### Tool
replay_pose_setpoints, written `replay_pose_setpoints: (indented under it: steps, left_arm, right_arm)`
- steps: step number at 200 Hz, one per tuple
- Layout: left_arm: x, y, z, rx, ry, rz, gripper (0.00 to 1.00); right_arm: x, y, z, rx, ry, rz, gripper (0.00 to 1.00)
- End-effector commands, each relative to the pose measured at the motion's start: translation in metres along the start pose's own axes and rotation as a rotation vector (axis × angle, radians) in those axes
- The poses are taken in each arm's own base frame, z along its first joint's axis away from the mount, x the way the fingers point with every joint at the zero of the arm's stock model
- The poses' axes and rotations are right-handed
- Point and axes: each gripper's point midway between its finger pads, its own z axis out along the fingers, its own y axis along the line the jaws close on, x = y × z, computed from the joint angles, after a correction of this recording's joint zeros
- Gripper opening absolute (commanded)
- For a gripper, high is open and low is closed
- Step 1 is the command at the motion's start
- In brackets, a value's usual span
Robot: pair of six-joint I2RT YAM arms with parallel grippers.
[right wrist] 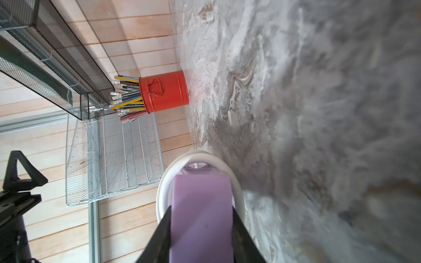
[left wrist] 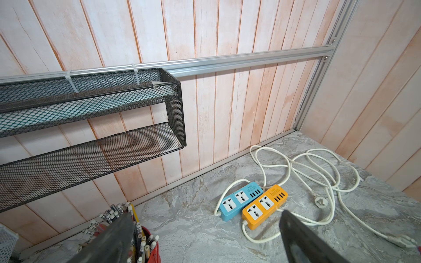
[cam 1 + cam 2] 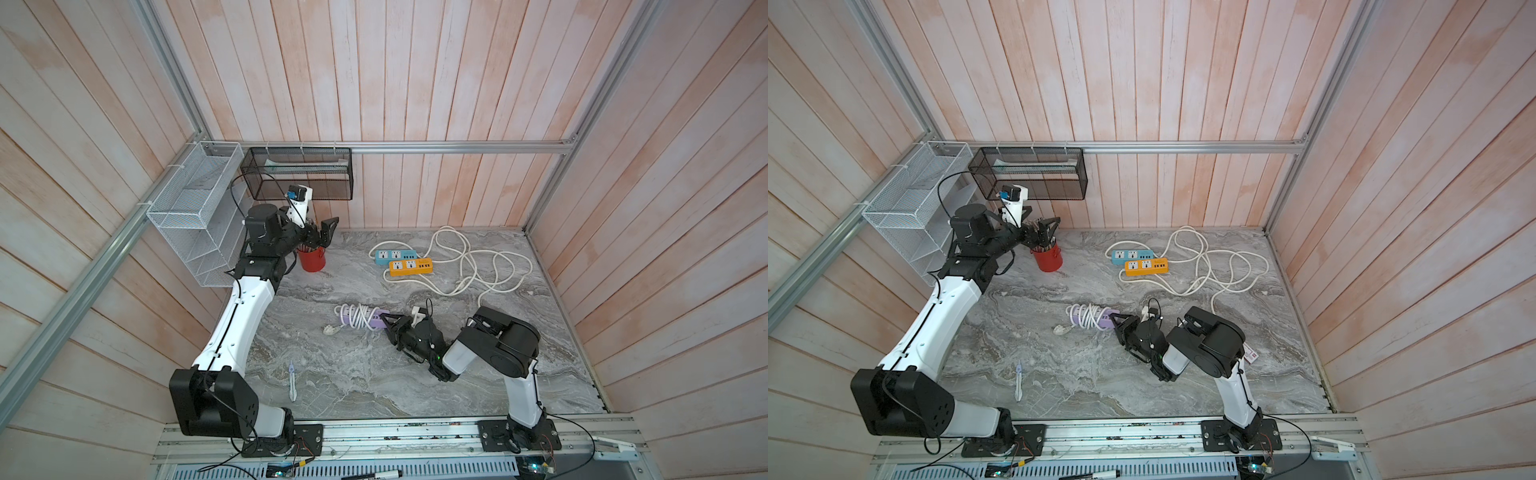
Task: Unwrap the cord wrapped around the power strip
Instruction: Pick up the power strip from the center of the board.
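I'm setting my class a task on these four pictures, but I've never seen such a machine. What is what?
These are two robot arms, each ending in a two-fingered gripper. Two pictures look down from overhead; two come from wrist cameras. On the grey marbled tabletop lie a blue power strip and an orange power strip with loose white cords, a red tin of pencils, and a lilac power strip with a white cord wound round it. The right gripper is closed on the lilac strip's bare end. The left gripper hangs open above the red tin, holding nothing.
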Motion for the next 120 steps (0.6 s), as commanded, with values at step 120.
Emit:
replay_pose_setpoints:
  steps: [120]
  left_arm:
    - [-0.008,-0.002,-0.008,0.014,-0.034,-0.002,1.0]
  right_arm:
    - [-0.013,0.061,0.02,-0.398,0.08,-0.109,0.23]
